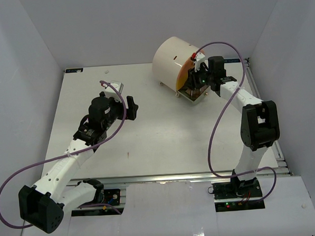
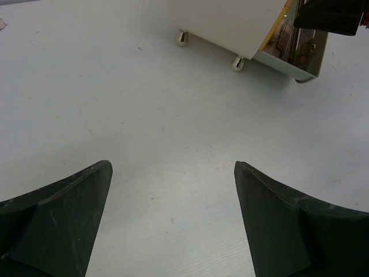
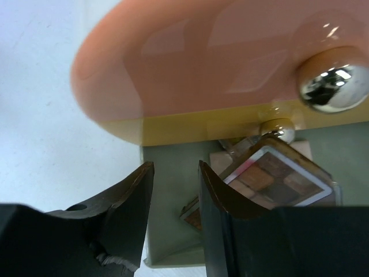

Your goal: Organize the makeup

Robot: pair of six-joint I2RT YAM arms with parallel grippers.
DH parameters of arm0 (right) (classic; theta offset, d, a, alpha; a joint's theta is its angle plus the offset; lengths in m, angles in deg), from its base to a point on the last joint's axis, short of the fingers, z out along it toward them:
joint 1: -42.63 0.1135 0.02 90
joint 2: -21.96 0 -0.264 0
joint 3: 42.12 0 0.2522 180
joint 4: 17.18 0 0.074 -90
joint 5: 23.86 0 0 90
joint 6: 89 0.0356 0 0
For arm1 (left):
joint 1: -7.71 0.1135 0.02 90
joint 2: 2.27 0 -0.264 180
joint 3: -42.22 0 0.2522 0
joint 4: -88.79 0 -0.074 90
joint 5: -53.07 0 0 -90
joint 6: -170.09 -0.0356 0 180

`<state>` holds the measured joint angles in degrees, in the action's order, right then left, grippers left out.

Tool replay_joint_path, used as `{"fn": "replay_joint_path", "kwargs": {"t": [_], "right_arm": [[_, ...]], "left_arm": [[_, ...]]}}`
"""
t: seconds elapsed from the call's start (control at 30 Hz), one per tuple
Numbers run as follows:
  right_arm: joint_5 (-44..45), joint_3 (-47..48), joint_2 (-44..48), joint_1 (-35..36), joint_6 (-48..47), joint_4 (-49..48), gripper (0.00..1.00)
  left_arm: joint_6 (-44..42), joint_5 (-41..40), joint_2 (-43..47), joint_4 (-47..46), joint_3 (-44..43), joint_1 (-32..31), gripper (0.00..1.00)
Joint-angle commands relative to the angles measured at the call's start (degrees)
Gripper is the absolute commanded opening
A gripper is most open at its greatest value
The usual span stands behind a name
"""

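A brown-and-pink palette (image 3: 271,176) stands tilted in the open grey-green drawer (image 3: 167,173) of the cream round box (image 1: 170,59). A second palette (image 3: 193,216) lies lower, partly behind my right finger. My right gripper (image 3: 176,164) hangs over the drawer's left part, jaws a little apart with only the drawer floor between them; it shows in the top view (image 1: 200,76) at the box front. My left gripper (image 2: 172,165) is wide open and empty above the bare table, also seen from the top (image 1: 129,108). No sponges or lipstick tubes show.
The box's peach front panel (image 3: 202,57) with a chrome knob (image 3: 334,81) sits above the drawer. In the left wrist view the box (image 2: 225,23) stands on small metal feet (image 2: 237,63), its drawer (image 2: 288,66) sticking out to the right. White walls enclose the table (image 1: 148,145).
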<state>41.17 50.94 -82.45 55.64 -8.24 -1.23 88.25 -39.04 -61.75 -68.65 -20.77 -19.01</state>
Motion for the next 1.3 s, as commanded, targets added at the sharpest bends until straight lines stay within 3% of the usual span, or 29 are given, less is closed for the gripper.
{"fn": "replay_joint_path", "kwargs": {"t": [0.0,0.33,0.6,0.77,0.9,1.03,1.2,1.27], "right_arm": [[6.03,4.44,-2.05,0.63,-0.43,-1.40,0.48],[15.24,3.17,-1.09,0.97,0.36,-3.00,0.66],[9.55,0.54,4.44,0.88,-0.49,-3.37,0.66],[10.41,-9.25,13.38,-0.02,-2.31,-7.03,0.65],[11.59,-18.07,20.86,-3.34,4.39,-11.95,0.52],[5.02,-23.45,23.70,-9.03,13.51,-10.69,0.24],[2.03,-27.61,23.82,-14.75,20.08,-11.68,0.20],[2.03,-28.45,22.43,-16.42,22.28,-11.86,0.20]], "left_arm": [[-0.35,0.07,0.68,-0.52,0.03,0.44,0.98],[-0.42,0.24,0.77,-0.45,0.01,0.60,0.98],[-0.60,0.03,0.87,-0.45,0.10,0.79,0.98],[-0.67,1.63,0.63,-0.81,0.17,0.95,0.98],[-0.61,8.19,-0.34,-3.00,0.54,1.64,0.98],[1.25,14.09,-4.52,-6.06,-1.42,2.30,0.98],[3.13,18.45,-13.78,-7.39,-14.14,2.42,0.98],[3.18,19.38,-21.45,-7.48,-20.74,2.46,0.98]]}}
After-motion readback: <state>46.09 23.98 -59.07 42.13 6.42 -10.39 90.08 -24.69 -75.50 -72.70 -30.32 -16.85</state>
